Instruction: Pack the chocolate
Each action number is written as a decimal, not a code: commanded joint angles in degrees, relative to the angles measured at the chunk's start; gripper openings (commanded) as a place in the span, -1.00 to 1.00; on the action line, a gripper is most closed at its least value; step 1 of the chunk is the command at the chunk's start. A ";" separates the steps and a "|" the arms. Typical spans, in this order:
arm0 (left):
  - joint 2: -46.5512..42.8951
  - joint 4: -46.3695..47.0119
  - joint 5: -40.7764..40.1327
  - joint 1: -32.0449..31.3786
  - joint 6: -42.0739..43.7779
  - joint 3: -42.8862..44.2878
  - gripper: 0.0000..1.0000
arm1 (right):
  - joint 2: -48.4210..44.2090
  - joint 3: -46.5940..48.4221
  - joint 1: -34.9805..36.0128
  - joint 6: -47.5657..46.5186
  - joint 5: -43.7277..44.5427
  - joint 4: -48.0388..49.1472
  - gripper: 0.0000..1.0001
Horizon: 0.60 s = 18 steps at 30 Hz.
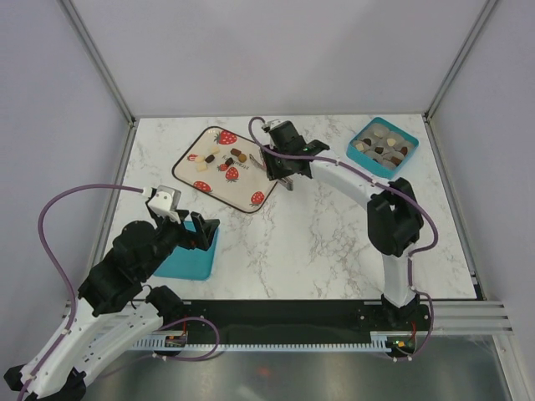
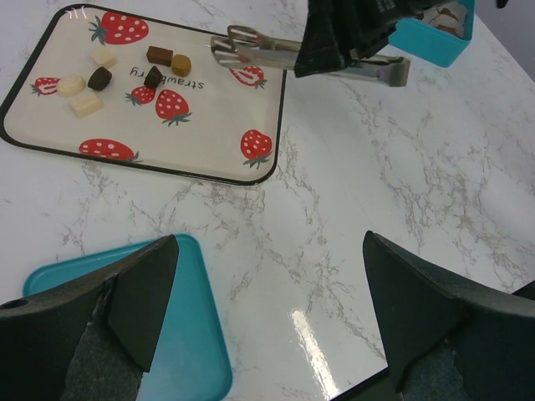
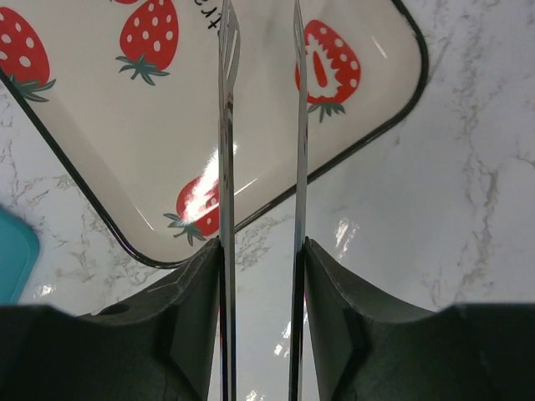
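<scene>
Your left gripper [image 2: 269,267]: jaws spread wide, arm bent. Your right gripper [image 3: 261,259]: arm stretched forward, clamped on tongs [image 3: 227,125].

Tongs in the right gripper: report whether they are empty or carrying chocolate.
Empty. The tongs show bare tips in the left wrist view; their blades stand apart over the tray.

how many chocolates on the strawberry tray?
7. Left end of tray: top cream piece, round cream piece, square cream piece, dark piece. Middle: brown square, light brown piece, dark square piece. More may hide under the tongs.
</scene>
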 commanded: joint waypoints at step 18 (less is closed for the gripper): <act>-0.93 2.46 -1.75 -0.24 2.26 -0.45 0.99 | 16.85 16.20 5.03 -1.96 4.07 2.38 0.04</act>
